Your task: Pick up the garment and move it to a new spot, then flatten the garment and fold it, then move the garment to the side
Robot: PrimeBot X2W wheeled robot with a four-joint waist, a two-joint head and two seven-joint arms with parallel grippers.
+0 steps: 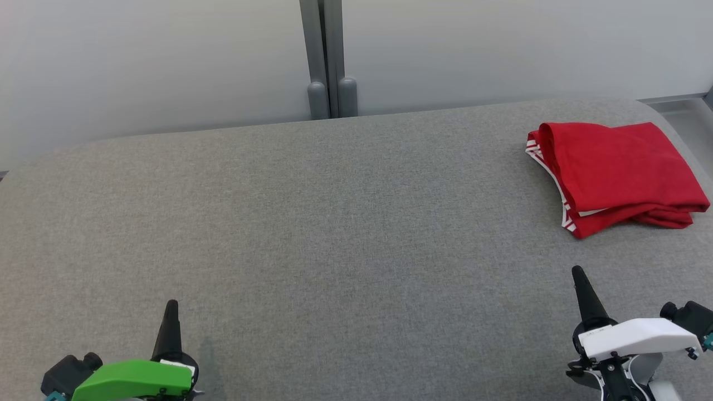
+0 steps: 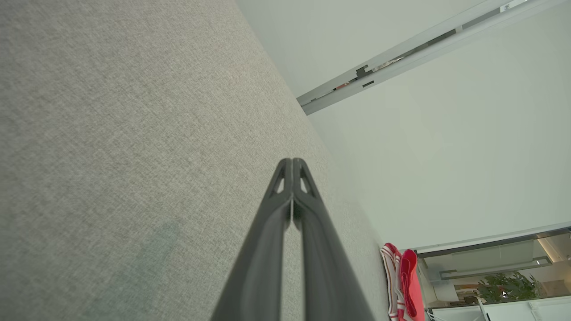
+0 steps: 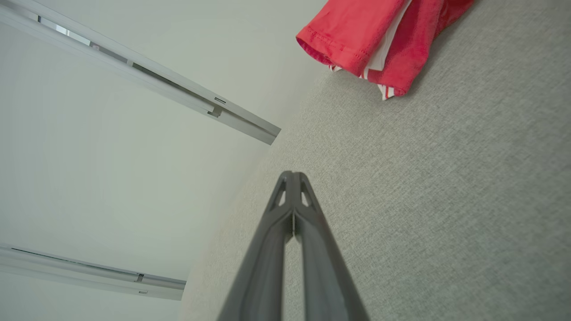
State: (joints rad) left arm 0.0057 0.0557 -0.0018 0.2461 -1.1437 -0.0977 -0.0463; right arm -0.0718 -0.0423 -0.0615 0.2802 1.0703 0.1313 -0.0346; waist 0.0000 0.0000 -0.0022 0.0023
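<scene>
The garment [image 1: 615,172], a bright red shirt with white, red-striped edges showing, lies folded at the far right of the grey table [image 1: 334,234]. In the right wrist view the garment [image 3: 379,35] sits at the top, well beyond my right gripper [image 3: 292,174], whose fingers are pressed together on nothing. The left wrist view catches the garment [image 2: 403,281] far off at the lower right, and my left gripper [image 2: 292,161] is shut and empty. In the head view my left gripper [image 1: 171,305] rests at the lower left and my right gripper [image 1: 576,271] at the lower right, below the garment.
A pale wall with a grey post [image 1: 328,61] stands behind the table's far edge. The table's rounded right corner lies just past the garment. A green plant [image 2: 506,287] shows beyond the table in the left wrist view.
</scene>
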